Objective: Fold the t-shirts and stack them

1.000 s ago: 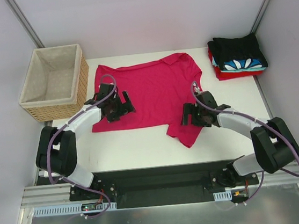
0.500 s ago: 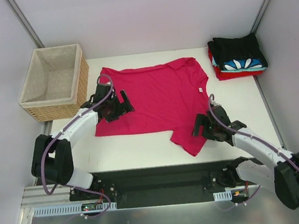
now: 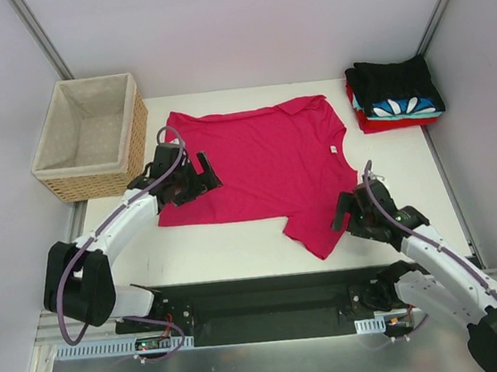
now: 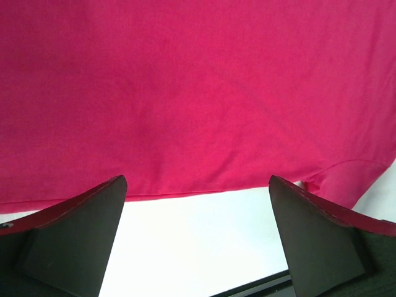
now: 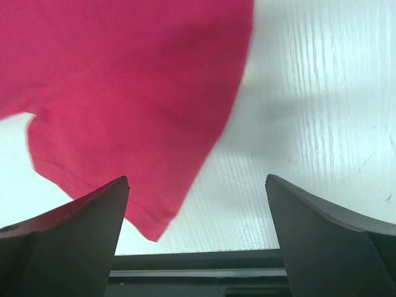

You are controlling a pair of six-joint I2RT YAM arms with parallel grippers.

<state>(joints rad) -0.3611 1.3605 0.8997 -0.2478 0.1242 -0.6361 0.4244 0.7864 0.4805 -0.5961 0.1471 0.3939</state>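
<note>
The right gripper [image 5: 197, 179] is seen with its dark fingers [image 5: 68, 241] spread wide, nothing held between them. Ahead, a crimson-pink t-shirt [image 5: 124, 93] is laid on the white table [image 5: 309, 124]. Its hemmed corner, possibly a sleeve, is pointed back between the fingers. A dark strip [image 5: 198, 267] is seen nearest the tool.

Blocked at the far left corner by the wicker basket [image 3: 90, 137], tall-walled, just beside the crimson tee [image 3: 259, 162]. Blocked at the far right corner by the folded stack [image 3: 395, 90]. Open along the bare tabletop [image 3: 398, 160] right of the tee and along the near edge. Wide gap between left tool [image 3: 194, 180] and right tool [image 3: 347, 214], flat cloth below.
</note>
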